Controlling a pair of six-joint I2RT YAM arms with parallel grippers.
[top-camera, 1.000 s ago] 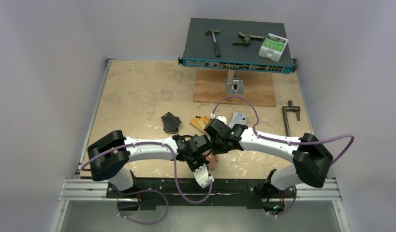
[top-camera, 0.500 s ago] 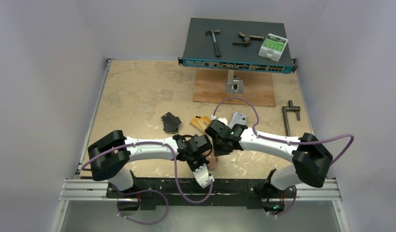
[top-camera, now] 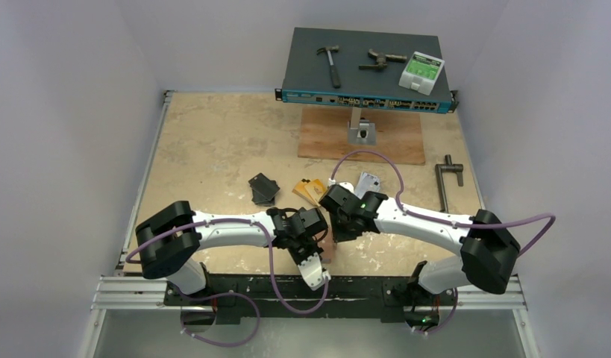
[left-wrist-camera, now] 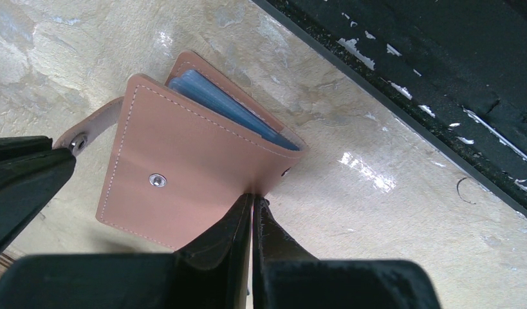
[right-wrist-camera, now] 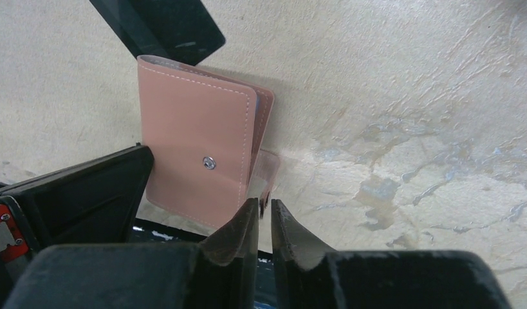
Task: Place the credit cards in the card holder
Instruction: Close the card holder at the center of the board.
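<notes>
Card holder: the salmon-pink card holder (left-wrist-camera: 177, 167) sits close to the near edge of the table (top-camera: 212, 142), between the two wrists. It is folded and tilted up rather than lying flat, and bluish clear plastic sleeves show in its mouth.
Left gripper: the left gripper (left-wrist-camera: 251, 201) has its fingers pressed together on the holder's corner, on the side away from the tab.
Right gripper: the right gripper (right-wrist-camera: 264, 209) is drawn in to a narrow gap. The unsnapped snap tab (right-wrist-camera: 268, 170) lies between the tips and seems to be nipped.
Risk, slip: both holds are on thin edges, so a tug on the tab probably twists the holder out of the left pinch.
Risk, edge: the black frame rail (left-wrist-camera: 441, 77) runs just beside the holder, so a dropped holder may slide onto it or off the table.
Risk, tab: the tab looks soft and may fold over instead of drawing the flap open.
Risk, arms: the wrists crowd together in the top view, so a small swing could knock one against the other.
Loose cards: a black stack (top-camera: 263, 188), orange-gold cards (top-camera: 308, 189) and a silver-grey card (top-camera: 368, 181) lie farther out, apart from the holder. Neither gripper is free to fetch them.
In the way: the right arm's purple cable (top-camera: 377, 158) loops around the silver-grey card and could snag it.
Far side: a network switch (top-camera: 362, 74) carries a hammer (top-camera: 330, 63) and stands above a wooden board (top-camera: 362, 138), well apart from the work.
</notes>
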